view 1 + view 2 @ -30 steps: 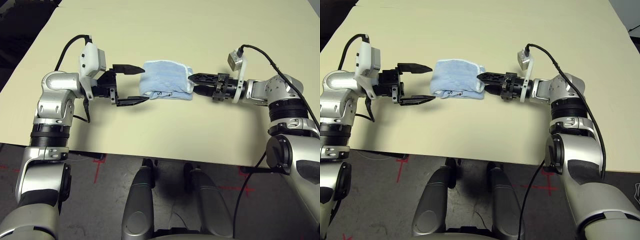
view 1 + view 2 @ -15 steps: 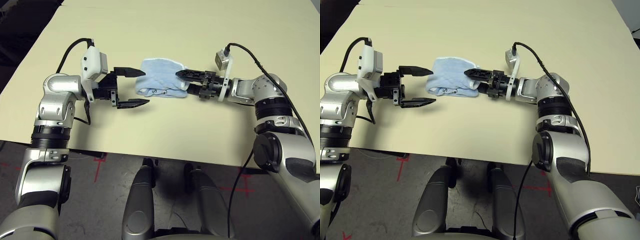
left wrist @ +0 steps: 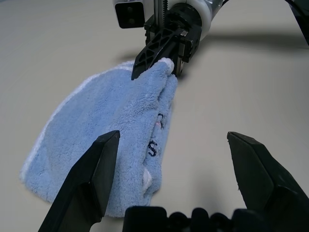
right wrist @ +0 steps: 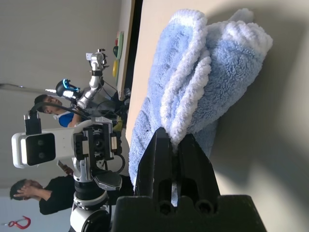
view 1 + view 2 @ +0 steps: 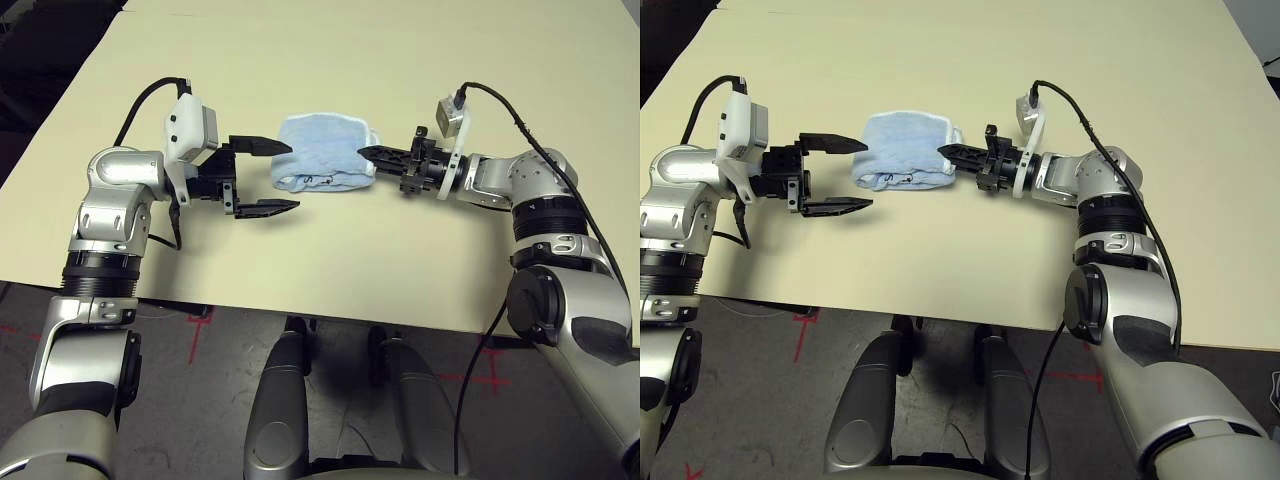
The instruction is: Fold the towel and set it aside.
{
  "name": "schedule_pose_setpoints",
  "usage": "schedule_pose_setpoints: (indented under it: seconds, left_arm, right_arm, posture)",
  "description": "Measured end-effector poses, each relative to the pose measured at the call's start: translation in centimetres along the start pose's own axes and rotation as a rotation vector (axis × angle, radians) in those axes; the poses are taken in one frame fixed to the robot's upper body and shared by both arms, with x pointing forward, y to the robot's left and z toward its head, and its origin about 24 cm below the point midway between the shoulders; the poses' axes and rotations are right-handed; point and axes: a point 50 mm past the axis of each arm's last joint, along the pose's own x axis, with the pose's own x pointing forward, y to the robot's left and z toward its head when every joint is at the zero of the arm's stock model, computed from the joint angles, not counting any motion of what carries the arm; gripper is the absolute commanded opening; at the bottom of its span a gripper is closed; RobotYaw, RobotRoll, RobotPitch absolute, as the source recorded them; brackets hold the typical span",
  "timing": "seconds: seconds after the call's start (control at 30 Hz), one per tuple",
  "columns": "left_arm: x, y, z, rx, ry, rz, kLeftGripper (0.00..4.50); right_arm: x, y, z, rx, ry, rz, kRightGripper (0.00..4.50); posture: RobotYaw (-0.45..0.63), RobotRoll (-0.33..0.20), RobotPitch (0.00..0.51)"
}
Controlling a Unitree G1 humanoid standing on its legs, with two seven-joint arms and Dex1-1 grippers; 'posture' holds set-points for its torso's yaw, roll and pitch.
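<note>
A wide cream table (image 5: 420, 60) fills the scene, with dark floor beyond its near edge, and in the right wrist view two people and another robot arm stand in the room behind it. The towel (image 5: 322, 158) lies on the table, folded into a thick light-blue bundle with white edging, dark handwritten marks showing along its near fold. It sits between the two grippers. The right gripper (image 5: 368, 153) reaches in level from the towel's right end, and its two black fingers are pressed together on the towel's edge there; the right wrist view shows the white-stitched layers pinched between the fingertips (image 4: 170, 141), and the left wrist view shows the same pinch on the far corner of the bundle. The left gripper (image 5: 268, 177) stands just beside the towel's left end, its fingers spread wide apart and holding nothing, one finger at the far side and one at the near side, with the towel's left end just at the gap between them, not touching.
</note>
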Motion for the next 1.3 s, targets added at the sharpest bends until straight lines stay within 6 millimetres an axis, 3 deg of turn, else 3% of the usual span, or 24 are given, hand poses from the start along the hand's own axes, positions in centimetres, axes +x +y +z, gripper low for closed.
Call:
schedule_pose_setpoints:
  seconds: [0.23, 0.47, 0.63, 0.87, 1.13, 1.3]
  left_arm:
    - [0.1, 0.0, -0.1, -0.008, 0.003, -0.002, 4.50]
    - [0.0, 0.3, -0.3, -0.031, -0.002, 0.064, 4.50]
    - [0.3, 1.0, -0.8, -0.077, -0.037, 0.158, 4.50]
    - [0.3, 1.5, -1.3, -0.130, -0.056, 0.255, 4.50]
    - [0.7, 1.3, -0.9, -0.142, -0.121, 0.172, 4.50]
    - [0.8, 1.7, -1.0, -0.149, -0.117, 0.197, 4.50]
  right_arm:
    - [-0.6, 0.2, 1.4, -0.055, -0.154, 0.046, 0.02]
    - [-1.8, 2.3, 7.0, -0.257, -0.631, 0.085, 0.02]
    - [-3.5, 2.2, 9.8, -0.335, -0.975, -0.047, 0.02]
    - [-6.6, 0.5, 10.7, -0.406, -1.213, -0.328, 0.02]
    - [-9.3, 0.1, 11.2, -0.439, -1.313, -0.509, 0.02]
    - [-10.0, -0.9, 10.8, -0.431, -1.294, -0.554, 0.02]
  posture:
    - [0.08, 0.000, 0.308]
    - [0.02, 0.000, 0.313]
    - [0.03, 0.000, 0.313]
    - [0.02, 0.000, 0.309]
    - [0.00, 0.000, 0.310]
    - [-0.01, 0.000, 0.308]
